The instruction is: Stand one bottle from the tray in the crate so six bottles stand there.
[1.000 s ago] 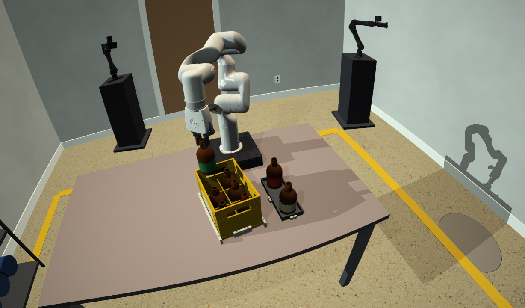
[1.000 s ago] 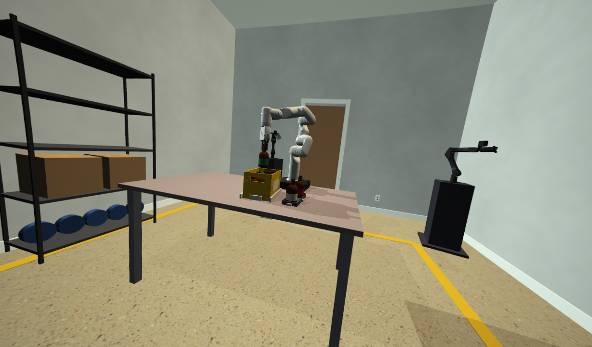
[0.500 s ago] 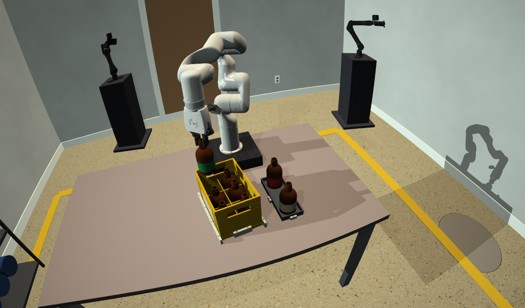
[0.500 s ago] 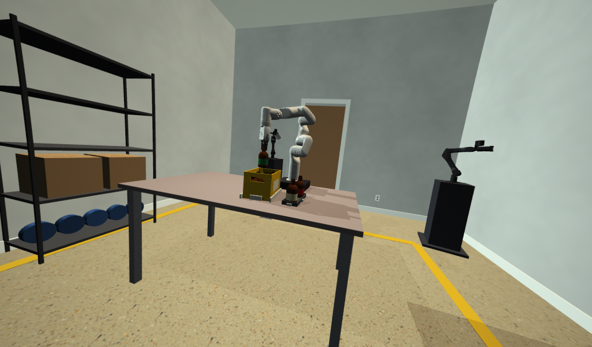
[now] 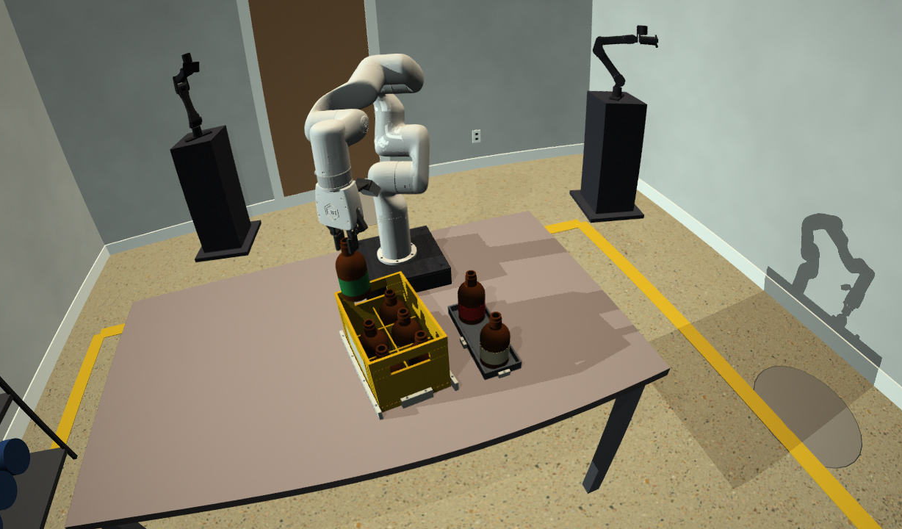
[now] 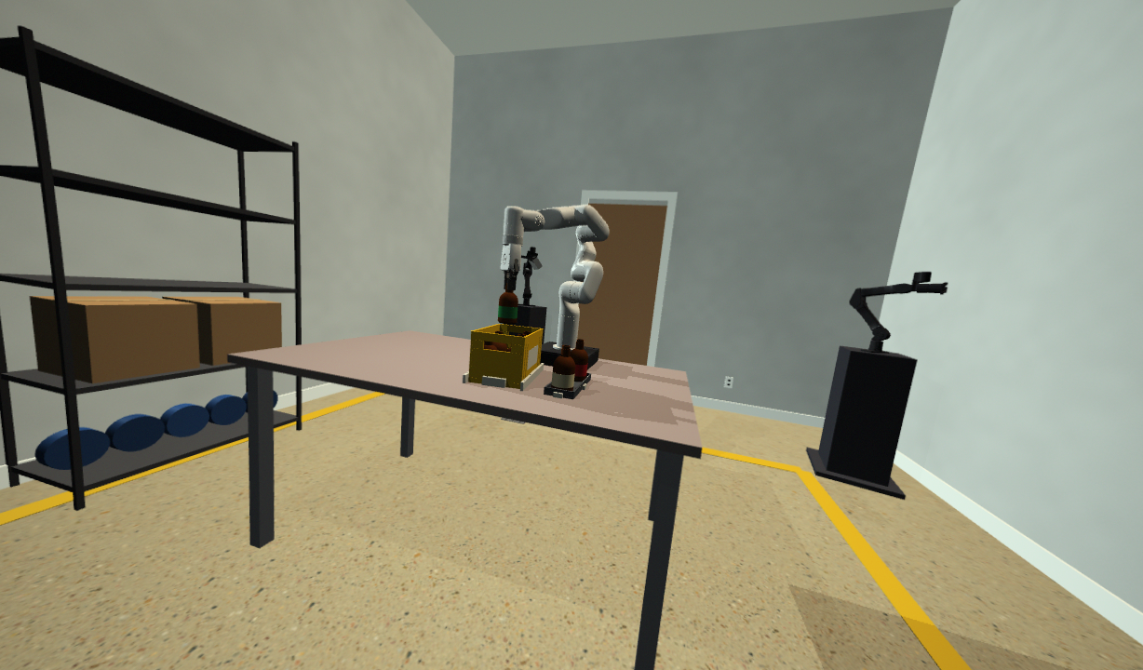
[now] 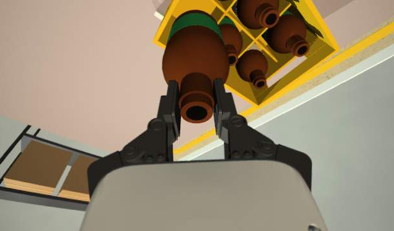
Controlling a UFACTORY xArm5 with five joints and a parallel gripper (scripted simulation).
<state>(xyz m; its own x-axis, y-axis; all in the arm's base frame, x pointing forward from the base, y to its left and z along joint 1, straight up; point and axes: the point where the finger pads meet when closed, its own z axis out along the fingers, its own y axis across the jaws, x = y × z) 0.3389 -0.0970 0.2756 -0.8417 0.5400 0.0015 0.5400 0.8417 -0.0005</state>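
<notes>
Fingers pinch the green bottle [image 5: 352,272] by its neck, above the crate's [image 5: 411,375] back-left corner cell. Lowered off-centre, its base could catch the crate's rim and tilt the crate.

Crate [image 5: 414,368] corner cell open under held bottle [image 5: 352,272]; neighbour bottle necks [image 5: 391,299] close beside.

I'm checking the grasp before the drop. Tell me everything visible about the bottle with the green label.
The green-label bottle is brown and glassy-looking, with a round body, sloped shoulders, a short neck, an open mouth and a green band low on its body. It hangs upright, its neck clamped between the jaws of the gripper. Its base hovers over the yellow crate, at the back-left corner cell. Only the gripper visibly touches it.
</notes>
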